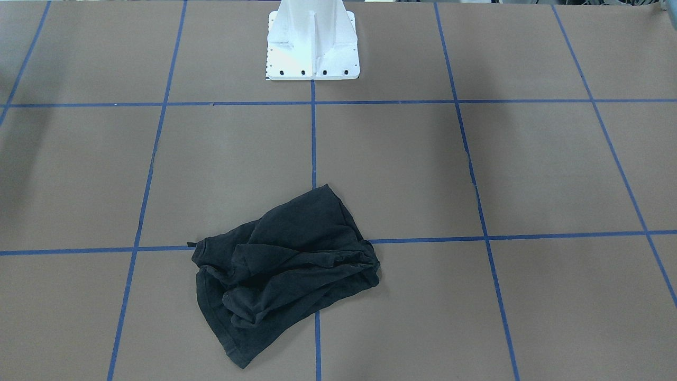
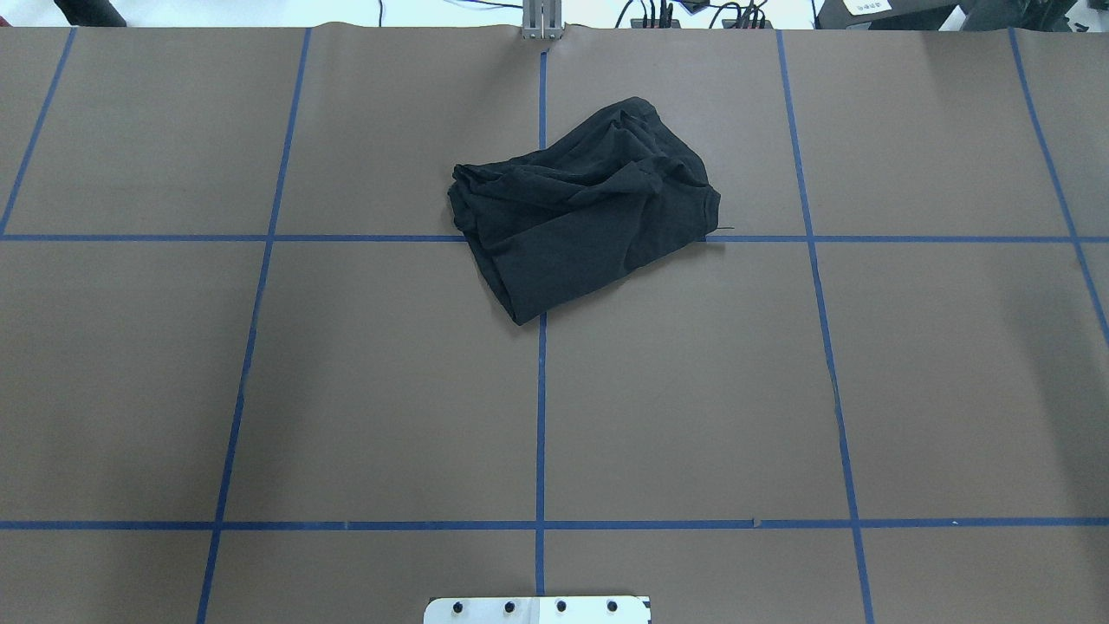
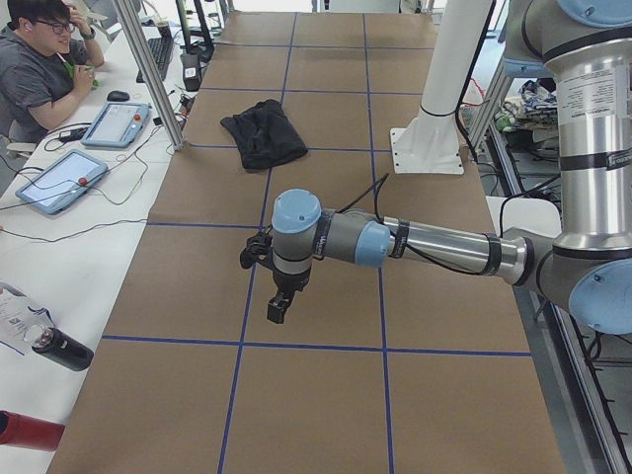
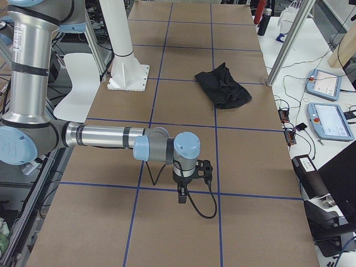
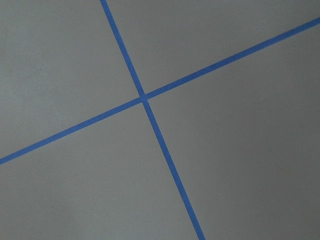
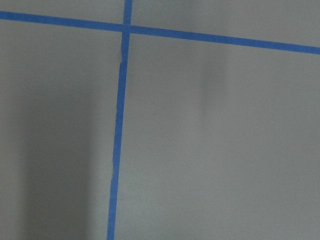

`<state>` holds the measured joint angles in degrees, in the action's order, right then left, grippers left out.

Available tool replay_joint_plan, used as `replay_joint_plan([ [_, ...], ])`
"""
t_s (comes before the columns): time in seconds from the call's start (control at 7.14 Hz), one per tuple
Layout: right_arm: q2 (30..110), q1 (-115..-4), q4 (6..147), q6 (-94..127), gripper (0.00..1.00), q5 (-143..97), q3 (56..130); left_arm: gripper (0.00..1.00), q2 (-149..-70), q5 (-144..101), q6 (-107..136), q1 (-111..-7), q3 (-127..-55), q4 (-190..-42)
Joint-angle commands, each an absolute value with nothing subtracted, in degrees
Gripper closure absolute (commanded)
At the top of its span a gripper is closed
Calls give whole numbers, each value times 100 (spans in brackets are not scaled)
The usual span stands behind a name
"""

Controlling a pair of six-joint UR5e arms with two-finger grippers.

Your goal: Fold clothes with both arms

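The clothes are one black T-shirt (image 1: pixel 285 264), crumpled in a heap on the brown table, plain black side up, no print showing. It lies near the far middle of the table (image 2: pixel 580 204), also seen small in the side views (image 3: pixel 262 133) (image 4: pixel 224 86). My left gripper (image 3: pixel 279 308) hangs above the table far from the shirt, towards the table's left end. My right gripper (image 4: pixel 182 194) hangs likewise towards the right end. I cannot tell whether either is open or shut. Both wrist views show only bare table and blue tape.
Blue tape lines (image 2: pixel 541 390) divide the table into squares. The white pedestal base (image 1: pixel 312 47) stands at the robot's edge. A person (image 3: pixel 39 69) sits at a side desk with tablets (image 3: pixel 54 181); cables lie beside the table.
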<state>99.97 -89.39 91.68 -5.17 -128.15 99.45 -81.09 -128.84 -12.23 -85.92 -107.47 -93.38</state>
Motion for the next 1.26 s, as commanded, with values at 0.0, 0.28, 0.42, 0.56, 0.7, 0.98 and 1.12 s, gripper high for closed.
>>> replay_joint_plan([
  [0.0,9993,-8938,9167,-510,0,-12814,9949,0,-8077,-12867,-1213,-8587,-10531,-9325],
  [0.28,10002,-8938,9167,-510,0,-12814,9949,0,-7735,-12885,-1256,-8622,-10495,-9334],
  [0.42,10002,-8938,9167,-510,0,-12814,9958,0,-7604,-12928,-1266,-8709,-10529,-9351],
  [0.56,10002,-8938,9167,-510,0,-12814,9949,0,-7603,-12920,-1248,-8919,-10590,-9334],
  [0.7,10002,-8938,9176,-510,0,-12814,9949,0,-7611,-12920,-1196,-8912,-10556,-9334],
  [0.98,10011,-8938,9167,-510,0,-12814,9949,0,-7603,-12911,-1195,-8921,-10529,-9334],
  [1.12,10019,-8938,9167,-510,0,-12814,9949,0,-7585,-12894,-1195,-8912,-10521,-9334],
])
